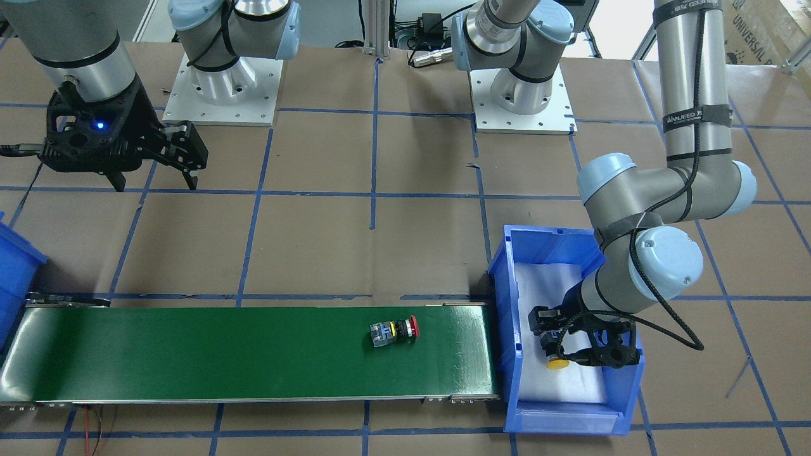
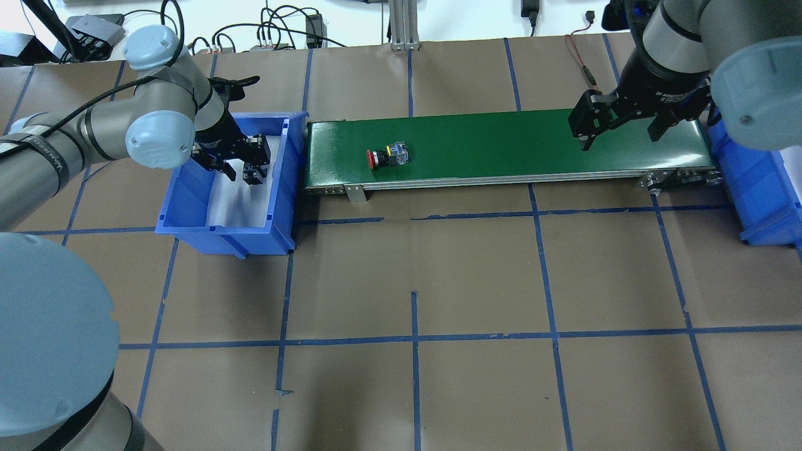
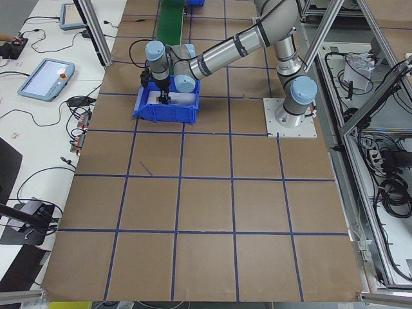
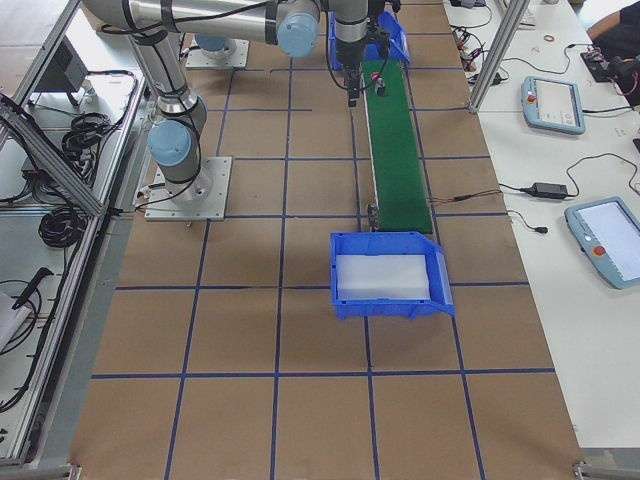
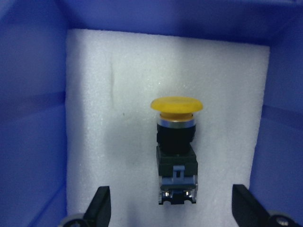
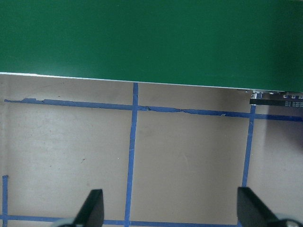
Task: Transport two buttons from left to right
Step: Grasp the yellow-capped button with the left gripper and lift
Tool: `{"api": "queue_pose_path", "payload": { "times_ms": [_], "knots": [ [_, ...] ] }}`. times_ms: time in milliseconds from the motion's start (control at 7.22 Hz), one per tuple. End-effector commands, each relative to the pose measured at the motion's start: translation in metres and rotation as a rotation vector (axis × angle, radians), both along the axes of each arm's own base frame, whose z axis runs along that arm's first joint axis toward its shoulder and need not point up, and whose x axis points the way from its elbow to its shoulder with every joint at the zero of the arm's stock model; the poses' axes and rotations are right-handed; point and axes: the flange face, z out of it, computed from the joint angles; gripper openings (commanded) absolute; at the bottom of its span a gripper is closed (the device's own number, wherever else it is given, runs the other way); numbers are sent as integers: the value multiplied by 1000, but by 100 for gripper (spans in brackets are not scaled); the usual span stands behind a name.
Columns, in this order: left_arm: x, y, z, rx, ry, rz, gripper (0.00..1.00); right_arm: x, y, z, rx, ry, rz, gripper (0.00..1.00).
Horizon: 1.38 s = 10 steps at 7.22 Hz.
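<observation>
**Left wrist-mounted view: yellow button (image 5: 176, 156) lying between spread fingers**

The left gripper (image 5: 171, 210) is hanging inside the left bin (image 2: 282, 188) with its jaws standing wide. One finger is showing on each side of the yellow button, and neither is touching it. The button is lying on its side on the white foam (image 5: 118, 94). Its grey block is sitting nearest the gripper, between the fingertips, and its cap is pointing away from it. Blue walls are closing in the foam on three sides.

The red button (image 2: 386, 156) is lying on its side on the green belt (image 2: 501, 144). It is resting outside the bin, near the left gripper and well apart from the right gripper (image 2: 620, 128). Its cap is facing the left gripper's side.

The right gripper is hovering over the table beside the belt's far end with its jaws also wide and nothing between them. Below its fingers the belt's edge and the taped brown table (image 6: 189, 156) are showing. The second bin (image 2: 758, 188) is sitting just beyond this gripper, at the belt's end.
</observation>
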Motion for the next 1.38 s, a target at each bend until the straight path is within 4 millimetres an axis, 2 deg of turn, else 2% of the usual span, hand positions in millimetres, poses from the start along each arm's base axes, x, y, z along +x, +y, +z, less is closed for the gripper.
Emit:
{"api": "queue_pose_path", "payload": {
  "times_ms": [0,277,415,554,831,969,1108,1246],
  "knots": [
    [-1,-3,-6,9,13,12,21,0,1,3,-6,-1,2,100],
    [0,-2,8,-10,5,31,18,1,4,7,-12,-2,3,100],
    [0,-1,23,-26,-6,28,18,1,4,7,-14,-2,6,100],
    [-4,8,49,-24,3,28,18,2,4,7,-14,-3,4,100],
    [-9,21,122,-37,4,5,20,2,4,8,-15,0,4,100],
    [-23,23,150,-18,4,-17,20,2,4,6,-11,-2,6,100],
    [-71,36,168,-33,-11,-97,20,1,5,7,-12,0,6,100],
    [-110,44,179,-63,-99,-225,20,2,4,5,-9,-1,7,100]
  ]
}}
